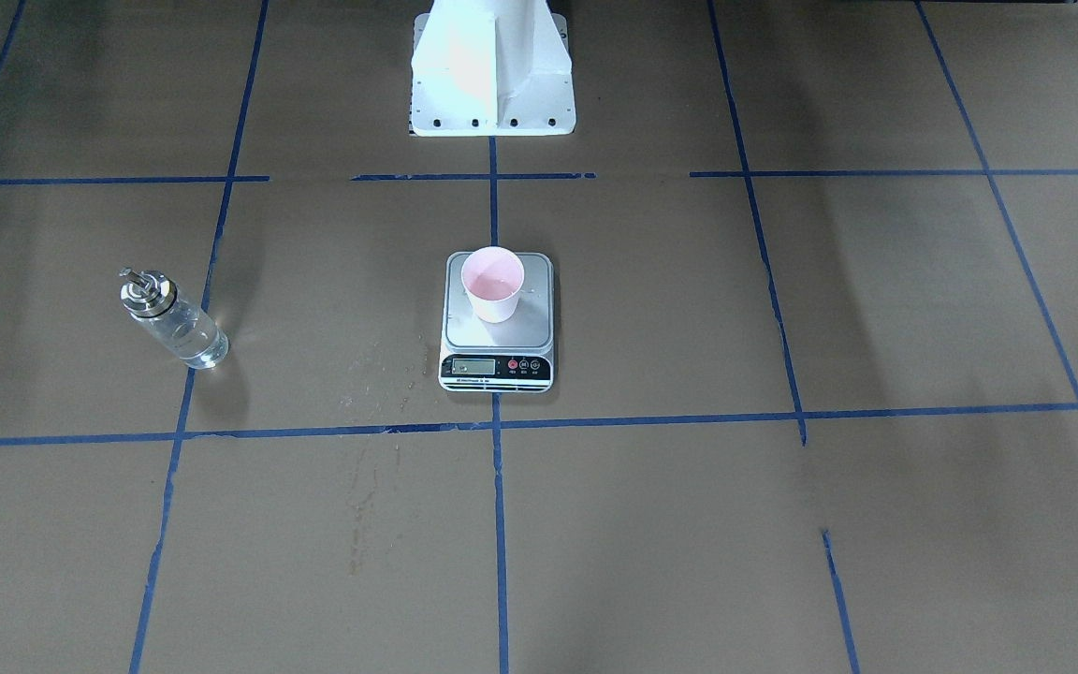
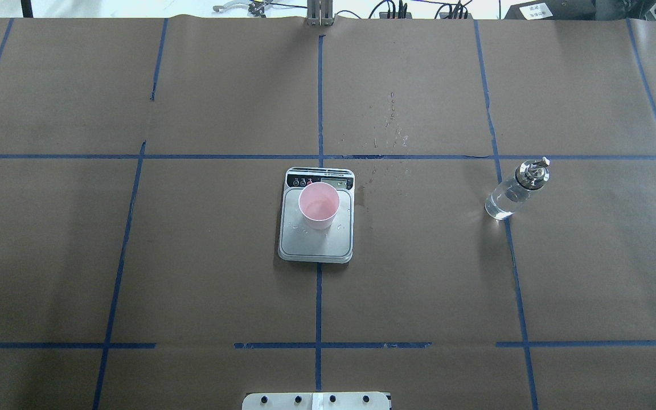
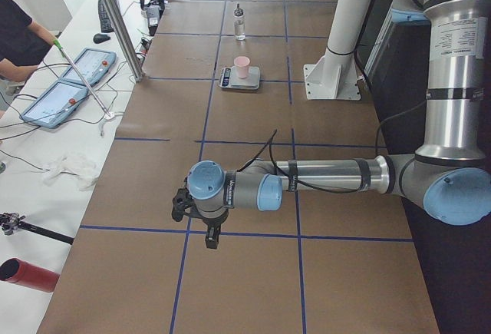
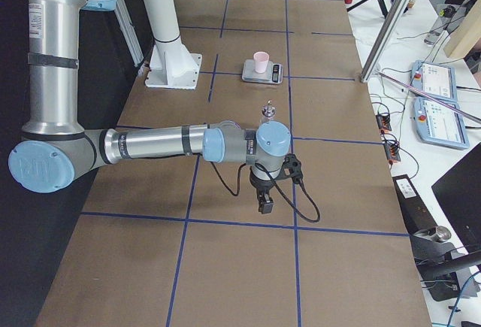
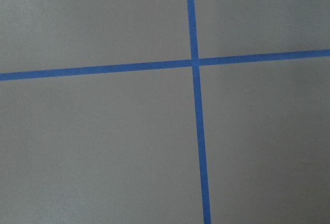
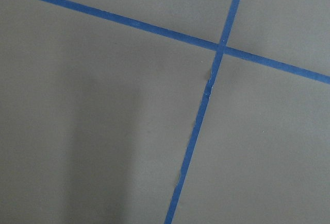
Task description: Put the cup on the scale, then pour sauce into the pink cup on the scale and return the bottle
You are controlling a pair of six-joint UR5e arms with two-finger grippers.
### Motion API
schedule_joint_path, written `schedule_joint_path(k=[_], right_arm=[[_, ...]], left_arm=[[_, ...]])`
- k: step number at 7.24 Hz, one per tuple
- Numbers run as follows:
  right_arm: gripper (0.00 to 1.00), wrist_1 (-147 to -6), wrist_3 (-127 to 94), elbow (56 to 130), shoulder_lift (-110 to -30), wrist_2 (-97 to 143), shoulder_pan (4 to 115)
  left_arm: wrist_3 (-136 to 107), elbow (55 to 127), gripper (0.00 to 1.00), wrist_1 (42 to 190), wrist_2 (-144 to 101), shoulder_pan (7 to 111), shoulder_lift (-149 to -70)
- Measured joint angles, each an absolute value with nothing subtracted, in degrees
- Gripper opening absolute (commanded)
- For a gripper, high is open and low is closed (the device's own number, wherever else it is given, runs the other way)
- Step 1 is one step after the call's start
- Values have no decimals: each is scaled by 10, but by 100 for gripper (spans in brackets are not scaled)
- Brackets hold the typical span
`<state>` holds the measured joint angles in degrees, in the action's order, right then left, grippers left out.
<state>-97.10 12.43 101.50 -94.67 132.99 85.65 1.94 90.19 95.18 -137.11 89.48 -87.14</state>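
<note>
Found cup (image 1: 493, 284) on scale (image 1: 498, 368) for weighing, bottle (image 1: 171, 318) upright well apart from it; left end effector (image 3: 210, 239), right end effector (image 4: 265, 205) empty; cannot tell whether either is open or closed.

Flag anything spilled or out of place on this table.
Small wet-looking spots dot the brown paper table cover beside the silver-topped digital scale, and a few droplets sit on its platform around the pink paper cup. The clear glass bottle stands upright, apart.

Wide bare table (image 2: 191, 256) around scale (image 2: 316, 245) and cup (image 2: 319, 206); bottle (image 2: 507, 196) well apart.
</note>
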Motion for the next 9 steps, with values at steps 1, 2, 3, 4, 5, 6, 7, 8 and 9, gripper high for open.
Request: schedule_joint_path(k=[1,2,3,4,5,6,7,8,9], right_arm=[[100,-971,124,1014,-946,1331,857],[100,-971,124,1014,-946,1331,857],[100,-970,124,1014,-946,1332,857],[100,-970,124,1014,-946,1333,857],[100,-970,124,1014,-946,1334,857],[100,-971,125,1015,-946,1335,857],[100,-971,126,1016,-944,1333,857],[100,-971,126,1017,-942,1330,857],[100,-971,126,1018,-940,1323,857]], left_arm=[[19,903,100,943,-1372,895,-871],[20,906,100,937,-1372,895,-869],[20,919,100,924,-1371,895,-861],[21,935,100,910,-1370,895,-853],[21,942,100,903,-1370,895,-848],[21,944,100,902,-1371,895,-847],[22,944,100,902,-1372,895,-848],[22,945,100,902,-1372,894,-849],[21,946,100,901,-1372,894,-851]])
